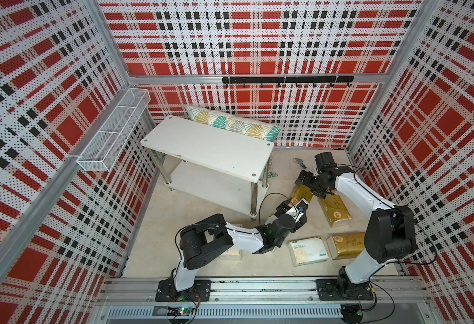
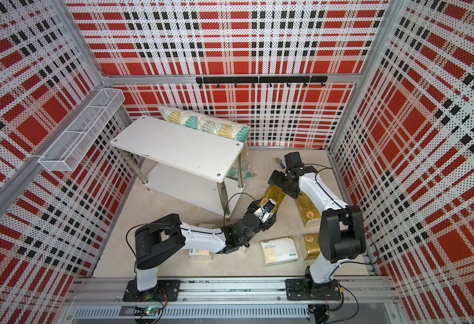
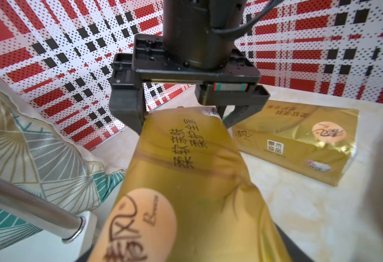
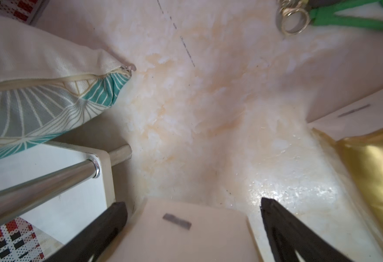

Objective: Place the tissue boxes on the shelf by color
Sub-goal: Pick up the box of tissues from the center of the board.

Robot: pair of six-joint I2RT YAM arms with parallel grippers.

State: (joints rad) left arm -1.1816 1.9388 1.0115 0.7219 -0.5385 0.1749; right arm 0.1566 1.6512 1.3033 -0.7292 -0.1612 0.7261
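A gold tissue box (image 1: 302, 193) spans between my two grippers just right of the shelf (image 1: 207, 146). My left gripper (image 1: 292, 208) holds its near end, and the box (image 3: 186, 181) fills the left wrist view. My right gripper (image 4: 191, 202) stands open astride the box's white far end (image 4: 197, 238), with a gap at each finger. Two more gold boxes (image 1: 335, 210) (image 1: 345, 245) and a white one (image 1: 309, 250) lie on the floor to the right. Another white box (image 1: 231, 254) is partly hidden under my left arm. Both shelf tiers are bare.
A teal-and-gold pillow (image 1: 236, 123) leans behind the shelf, its corner by the shelf's right leg (image 4: 38, 188). A key ring on a green strap (image 4: 292, 20) lies on the floor beyond the right gripper. A wire basket (image 1: 112, 134) hangs on the left wall.
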